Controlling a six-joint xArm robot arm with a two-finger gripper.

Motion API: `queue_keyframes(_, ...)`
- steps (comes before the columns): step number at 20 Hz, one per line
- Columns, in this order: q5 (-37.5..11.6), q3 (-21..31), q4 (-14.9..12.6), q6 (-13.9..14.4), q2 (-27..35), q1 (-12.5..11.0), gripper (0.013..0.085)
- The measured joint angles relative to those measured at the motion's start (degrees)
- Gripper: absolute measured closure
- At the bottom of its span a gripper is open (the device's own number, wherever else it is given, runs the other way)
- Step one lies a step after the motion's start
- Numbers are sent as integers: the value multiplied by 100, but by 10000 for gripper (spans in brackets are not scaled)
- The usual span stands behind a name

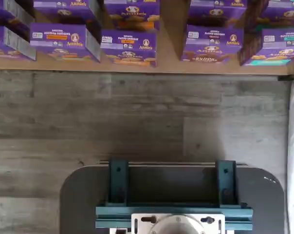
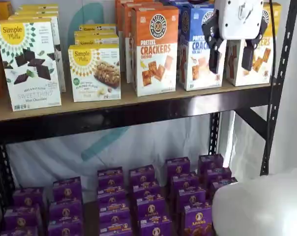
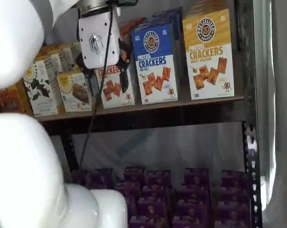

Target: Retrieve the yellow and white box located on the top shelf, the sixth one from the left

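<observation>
Behind the open end effector [image 2: 231,55]: yellow and white box [image 2: 259,64].

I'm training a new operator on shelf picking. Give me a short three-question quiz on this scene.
1. True or false: the gripper is open, holding nothing.
2. The yellow and white box stands on the top shelf next to which box? A) the blue cracker box B) a purple box
3. What colour are the boxes on the lower level?

Key: 1 true; 2 A; 3 purple.
</observation>
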Motion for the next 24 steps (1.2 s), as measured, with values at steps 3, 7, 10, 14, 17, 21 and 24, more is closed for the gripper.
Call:
queue_keyframes(3, 10, 30, 556, -247, -18, -497, 130)
queue_keyframes(7, -26, 74, 607, -261, -32, -508, 130)
queue_keyframes(10, -161, 119, 411, -285, -37, -440, 130)
queue_keyframes(14, -430, 88, 116, -640, 99, -684, 130)
queue_keyframes(17, -617, -1, 40, -1087, 289, -1109, 130)
queue_keyframes(21, -910, -208, -13, -1752, 624, -1755, 130)
queue_keyframes(24, -1107, -385, -38, -2119, 869, -2111, 130)
